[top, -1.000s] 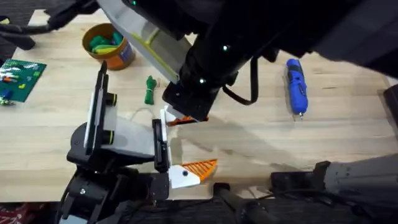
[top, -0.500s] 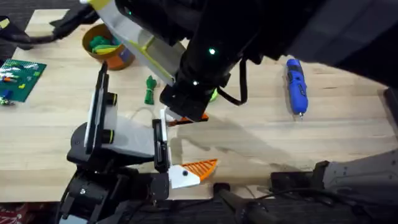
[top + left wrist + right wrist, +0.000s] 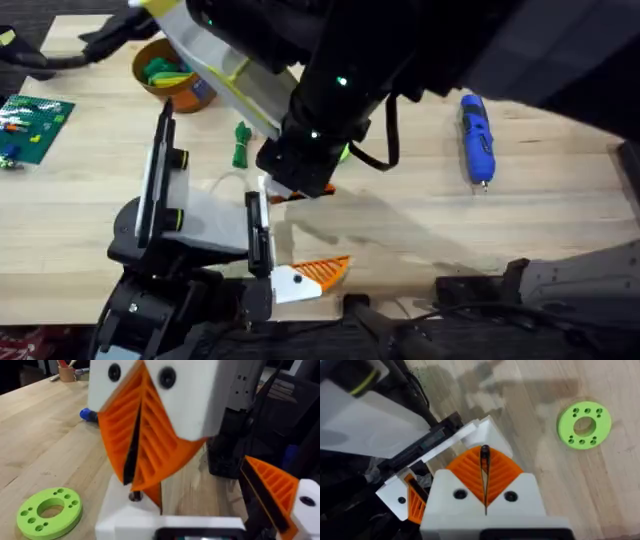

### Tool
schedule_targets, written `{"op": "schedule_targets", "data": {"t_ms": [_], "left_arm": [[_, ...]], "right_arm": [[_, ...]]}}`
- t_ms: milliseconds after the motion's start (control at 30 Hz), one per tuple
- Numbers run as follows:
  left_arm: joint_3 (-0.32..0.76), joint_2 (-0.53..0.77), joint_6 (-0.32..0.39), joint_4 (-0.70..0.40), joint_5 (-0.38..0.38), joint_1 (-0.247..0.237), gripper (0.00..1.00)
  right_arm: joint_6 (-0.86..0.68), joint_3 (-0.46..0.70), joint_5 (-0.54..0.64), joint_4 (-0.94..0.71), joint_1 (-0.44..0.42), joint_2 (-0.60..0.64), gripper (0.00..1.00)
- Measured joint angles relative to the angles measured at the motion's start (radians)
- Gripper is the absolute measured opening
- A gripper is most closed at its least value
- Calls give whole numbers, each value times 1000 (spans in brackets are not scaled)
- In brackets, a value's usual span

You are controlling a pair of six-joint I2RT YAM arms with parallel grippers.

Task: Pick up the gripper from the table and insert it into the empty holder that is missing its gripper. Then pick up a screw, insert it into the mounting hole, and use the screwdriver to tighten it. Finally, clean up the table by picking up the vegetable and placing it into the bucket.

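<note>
- Wooden desk (image 3: 430, 225) carries everything.
- Right arm (image 3: 400, 60) reaches across the middle of the desk, big and dark under the overhead camera. The right gripper (image 3: 295, 190) is down near the desk centre.
- Left arm (image 3: 170, 230) sits at the near left edge. The left gripper (image 3: 300, 232) points toward the middle with its fingers wide apart and nothing between them. One orange finger (image 3: 270, 492) is off to the side.
- Bucket (image 3: 175, 72) stands at the far left corner with green items inside.
- Screwdriver (image 3: 477, 140) lies flat on the right half of the desk toward the far edge, well apart from both grippers.
- Green brick baseplate (image 3: 35, 125) is at the left edge.
- The gripper (image 3: 117, 507) appears seated in the left arm's holder. Its white base is directly under the right gripper's tips, though the exact seating is hard to tell.
- The right gripper's orange pads (image 3: 467, 467) are pinched tight on a thin dark screw (image 3: 484, 456). The tips are just over a dark hole in the white base.
- Vegetable (image 3: 241, 145) lies on the desk between the bucket and the right gripper, near the far edge and touching neither.
- Green ring with holes (image 3: 583, 425) lies flat on the desk just beside the right gripper.
</note>
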Motion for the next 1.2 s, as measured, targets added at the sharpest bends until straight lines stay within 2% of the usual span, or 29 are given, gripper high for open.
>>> {"op": "schedule_targets", "data": {"t_ms": [733,767,867,967,1033,1200], "left_arm": [[0,3,-19,0,0,0,986],[0,3,-19,0,0,0,986],[0,3,-22,0,-3,0,986],[0,3,-27,0,-3,1,986],[0,3,-23,0,0,1,986],[0,3,-22,0,0,1,986]], "right_arm": [[0,-6,1,-1,-1,30,13],[-1,-6,1,-1,-1,30,48],[2,-6,-5,-3,-1,30,311],[-1,-6,-4,-4,1,30,736],[-4,-6,7,-11,-8,30,965],[-4,-6,8,-11,-15,30,993]]}}
